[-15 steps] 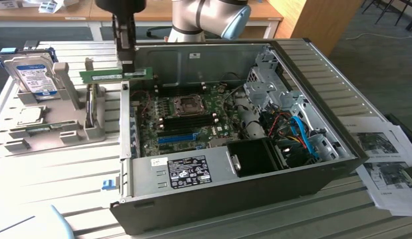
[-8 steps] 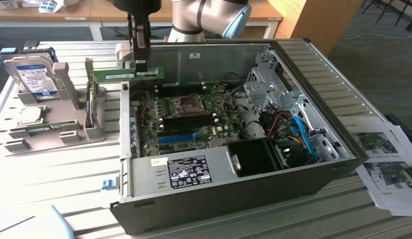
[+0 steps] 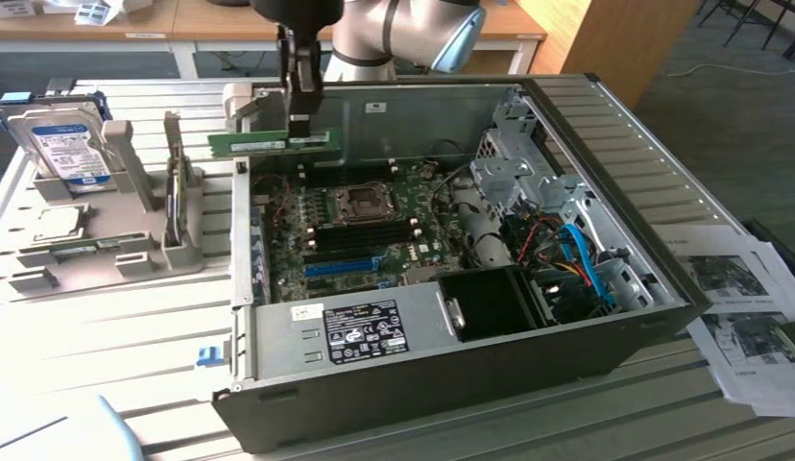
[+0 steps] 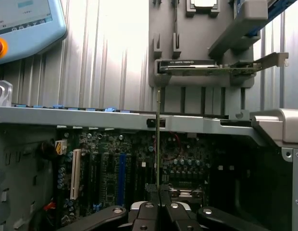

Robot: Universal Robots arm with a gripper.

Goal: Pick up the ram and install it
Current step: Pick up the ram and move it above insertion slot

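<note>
One gripper (image 3: 299,127) in the exterior view hangs over the open computer case (image 3: 436,394). Its fingers are clamped on the top edge of the ram (image 3: 272,142), a green stick held level in the air over the case's far part toward the exterior view's left, clear of the motherboard (image 3: 359,235) and apart from the grey holder tray (image 3: 116,259) with the hard drive (image 3: 67,144). In the wrist view the ram (image 4: 158,134) shows edge-on as a thin strip pinched between the closed fingers (image 4: 166,195), above the motherboard (image 4: 187,163) and near its blue slot (image 4: 122,173), with the case wall (image 4: 91,116) crossing behind.
</note>
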